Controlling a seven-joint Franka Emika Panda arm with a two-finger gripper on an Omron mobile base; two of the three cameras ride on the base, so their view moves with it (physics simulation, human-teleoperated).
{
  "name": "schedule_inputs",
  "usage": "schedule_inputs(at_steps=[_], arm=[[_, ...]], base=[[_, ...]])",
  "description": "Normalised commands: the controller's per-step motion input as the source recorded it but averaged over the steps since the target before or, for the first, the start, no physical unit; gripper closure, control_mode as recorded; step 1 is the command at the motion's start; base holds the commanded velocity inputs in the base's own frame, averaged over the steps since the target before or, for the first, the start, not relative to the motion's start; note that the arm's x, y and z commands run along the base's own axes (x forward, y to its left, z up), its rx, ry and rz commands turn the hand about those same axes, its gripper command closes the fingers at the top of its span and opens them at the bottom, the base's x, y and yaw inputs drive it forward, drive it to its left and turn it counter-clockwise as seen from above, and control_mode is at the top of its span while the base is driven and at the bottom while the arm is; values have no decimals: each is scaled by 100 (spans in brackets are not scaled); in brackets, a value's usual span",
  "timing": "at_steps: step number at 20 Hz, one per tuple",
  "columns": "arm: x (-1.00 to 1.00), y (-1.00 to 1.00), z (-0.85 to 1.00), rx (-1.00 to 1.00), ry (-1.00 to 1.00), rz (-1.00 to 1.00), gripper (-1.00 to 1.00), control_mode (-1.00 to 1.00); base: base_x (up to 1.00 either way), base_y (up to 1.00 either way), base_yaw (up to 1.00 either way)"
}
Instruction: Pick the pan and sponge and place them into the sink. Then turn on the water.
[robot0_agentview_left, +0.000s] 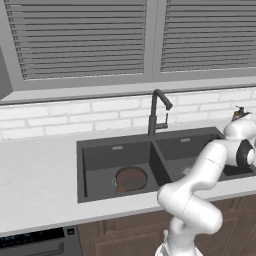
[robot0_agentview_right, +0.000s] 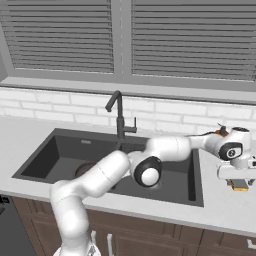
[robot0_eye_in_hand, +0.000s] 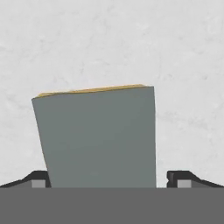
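Left base view, left to right: worktop (robot0_agentview_left: 35, 175) pale and bare at the left; sink (robot0_agentview_left: 92, 145) across the middle, dark grey, two basins. Pan (robot0_agentview_left: 131, 179) lying in the left basin, low in the middle of the frame, brown bowl seen from above, handle not made out. Faucet (robot0_agentview_left: 156, 112) rising behind the divider, spout bent toward the right. Right basin largely hidden behind the white arm at lower right; arm cut off by the right edge, its far end out of frame. Small dark object at the right edge near the wall, too small to name.

Right base view: sink at left and centre, its middle covered by the arm; only a dark sliver of the pan (robot0_agentview_right: 84, 170) peeping beside the forearm. Gripper (robot0_agentview_right: 239, 186) at the far right, just past the sink's right rim, pointing down at the worktop. Sponge (robot0_agentview_right: 240, 184) directly beneath it, a yellow scrap mostly covered by the hand; contact hard to judge from here.

Hand view: sponge (robot0_eye_in_hand: 98, 135) filling the centre, grey-green face toward the camera, thin yellow edge along its top, lower end cut off by the frame bottom. Fingers (robot0_eye_in_hand: 38, 178) spread wide, one tip at lower left and one at lower right, standing either side of the sponge, just beside it. Not closed on it; touching or not, cannot tell.
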Motion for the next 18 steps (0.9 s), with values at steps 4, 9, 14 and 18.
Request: schedule_inputs(at_steps=[4,9,14,18], arm=[[-21,0,-79,1,11,5,100,-100],[-93,12,-95,5,2,11,100,-100],[-100,33,-19,18,-6,12,100,-100],[-100,90,0,14,-20,14,100,-100]], base=[[0,0,0],[0,0,0],[0,0,0],[0,0,0]])
